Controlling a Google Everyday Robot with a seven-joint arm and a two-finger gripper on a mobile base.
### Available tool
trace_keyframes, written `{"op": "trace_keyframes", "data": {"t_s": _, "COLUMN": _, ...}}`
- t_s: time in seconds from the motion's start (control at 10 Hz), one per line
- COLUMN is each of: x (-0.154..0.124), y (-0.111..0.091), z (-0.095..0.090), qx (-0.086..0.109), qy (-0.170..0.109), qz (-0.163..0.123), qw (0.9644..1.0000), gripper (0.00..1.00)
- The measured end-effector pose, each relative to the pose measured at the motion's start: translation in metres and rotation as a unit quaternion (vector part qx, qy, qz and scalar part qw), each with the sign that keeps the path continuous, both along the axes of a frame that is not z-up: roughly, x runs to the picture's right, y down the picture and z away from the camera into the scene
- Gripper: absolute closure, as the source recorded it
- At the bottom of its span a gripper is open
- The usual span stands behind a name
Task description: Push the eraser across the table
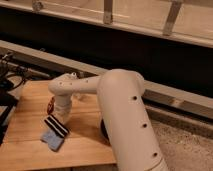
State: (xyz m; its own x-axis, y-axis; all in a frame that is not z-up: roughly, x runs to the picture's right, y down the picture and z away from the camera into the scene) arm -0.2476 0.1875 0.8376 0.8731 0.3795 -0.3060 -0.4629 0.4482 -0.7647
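Observation:
A small light-blue block, the eraser, lies on the wooden table near its front left. My gripper hangs from the white arm and sits just above and behind the eraser, touching or nearly touching its far edge. The gripper's white fingers point down at the tabletop.
A small red object shows behind the wrist, partly hidden by it. Black cables and equipment stand off the table's left side. A grey ledge and dark wall run behind the table. Speckled floor lies to the right.

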Motion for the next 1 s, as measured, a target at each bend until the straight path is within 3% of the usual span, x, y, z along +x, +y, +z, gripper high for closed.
{"op": "trace_keyframes", "data": {"t_s": 1.0, "x": -0.012, "y": 0.004, "z": -0.006, "qx": -0.001, "qy": -0.010, "qz": -0.025, "qw": 0.9996, "gripper": 1.00}}
